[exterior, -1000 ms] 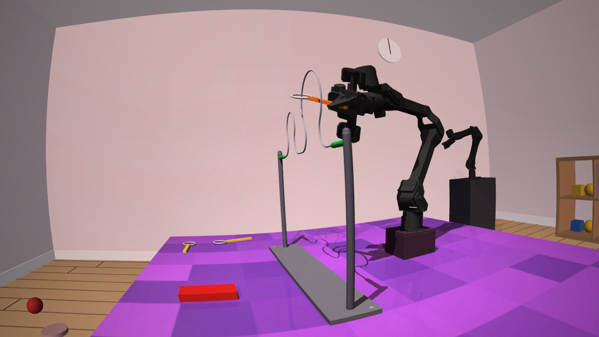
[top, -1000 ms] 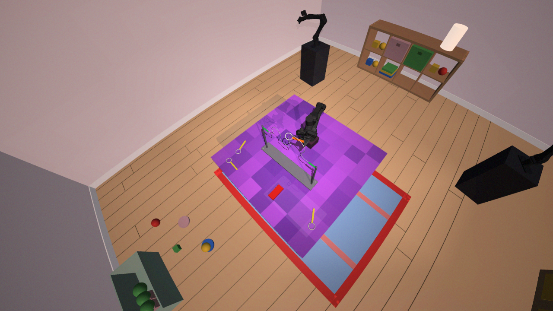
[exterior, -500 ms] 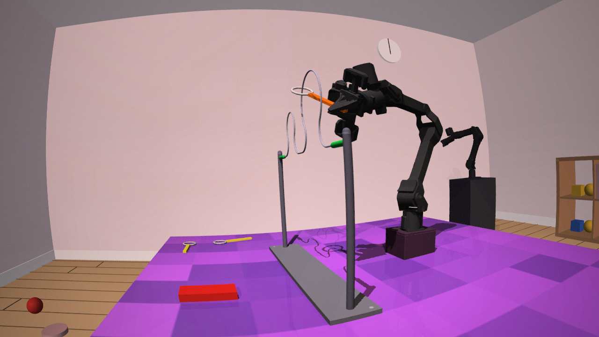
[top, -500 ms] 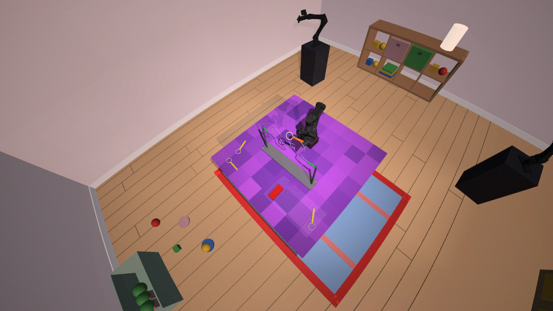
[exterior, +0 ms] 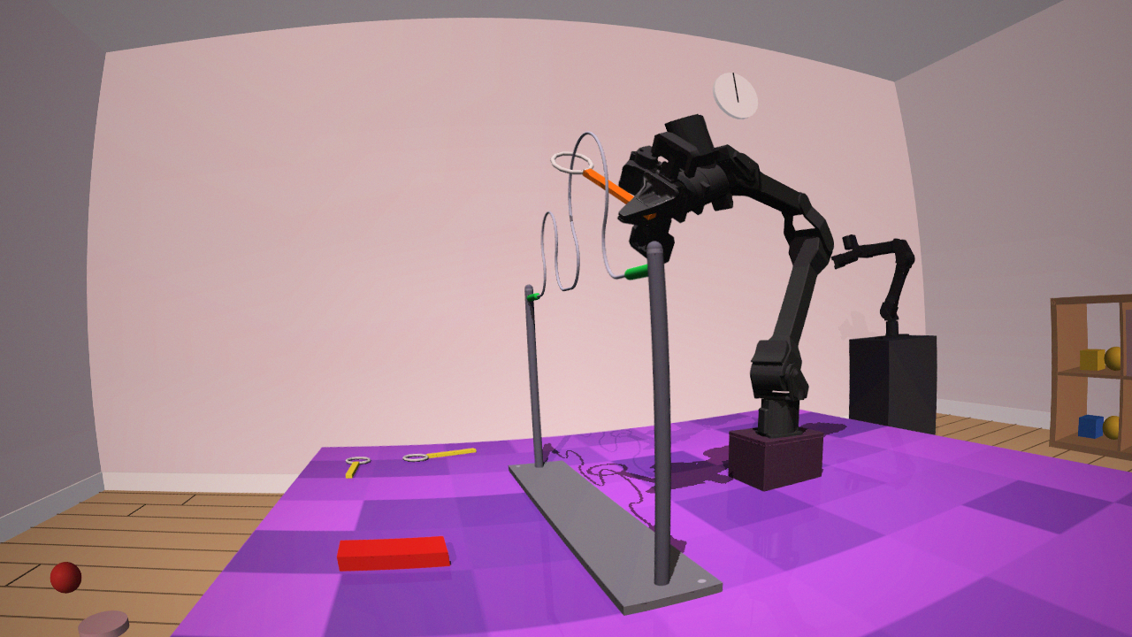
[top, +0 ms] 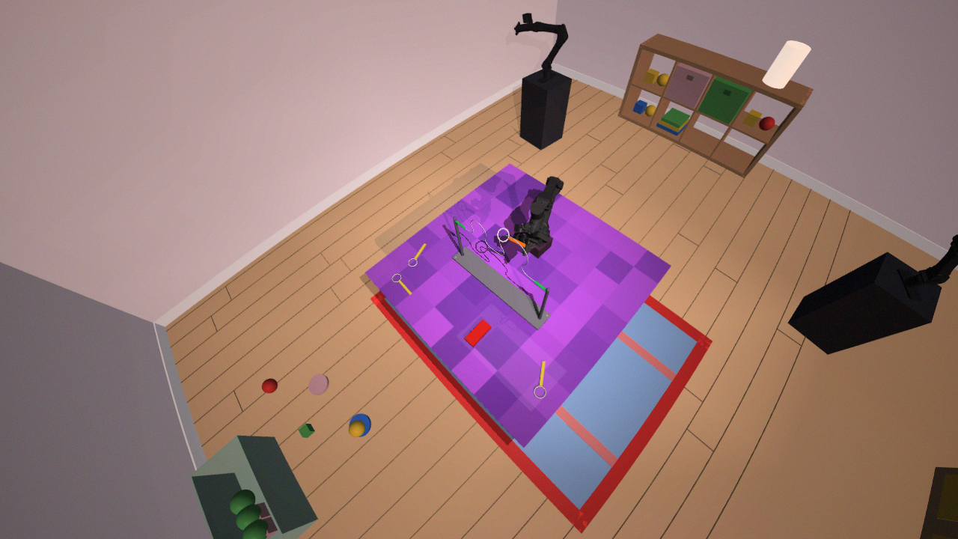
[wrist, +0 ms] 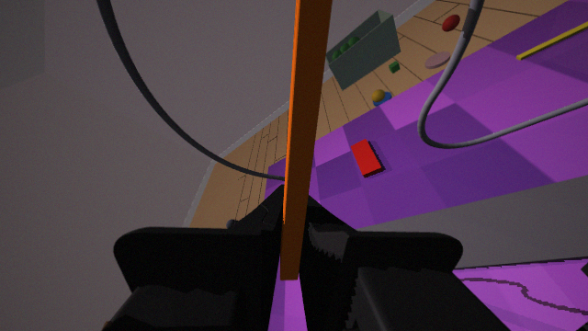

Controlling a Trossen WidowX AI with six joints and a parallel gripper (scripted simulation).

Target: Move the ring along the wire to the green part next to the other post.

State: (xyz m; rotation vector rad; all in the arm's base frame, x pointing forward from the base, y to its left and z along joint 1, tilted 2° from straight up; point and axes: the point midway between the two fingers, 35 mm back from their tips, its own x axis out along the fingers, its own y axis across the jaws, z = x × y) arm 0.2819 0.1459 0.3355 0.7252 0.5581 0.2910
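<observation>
Fig. Flat near the left corner of the worktop (top: 582,295) (exterior: 870,546) (wrist: 478,175), top view: two yellow-handled rings (top: 420,252) (exterior: 453,454) (wrist: 551,43). Inward from the lower-left edge: red block (top: 477,332) (exterior: 393,553) (wrist: 366,157). Near the bottom corner: third yellow-handled ring (top: 542,375). Beyond the lower-right edge: blue rug (top: 602,375), red-bordered.

Top: high, looks down; ext: low, side-on; wrist: close-up.

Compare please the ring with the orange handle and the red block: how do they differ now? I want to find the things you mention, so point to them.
The ring with the orange handle (top: 514,239) (exterior: 608,185) (wrist: 305,115) is held up by the fingers; the red block (top: 477,332) (exterior: 393,553) (wrist: 366,157) lies flat on the purple surface. The ring part is round and open, whereas the block is solid and box-shaped.
</observation>
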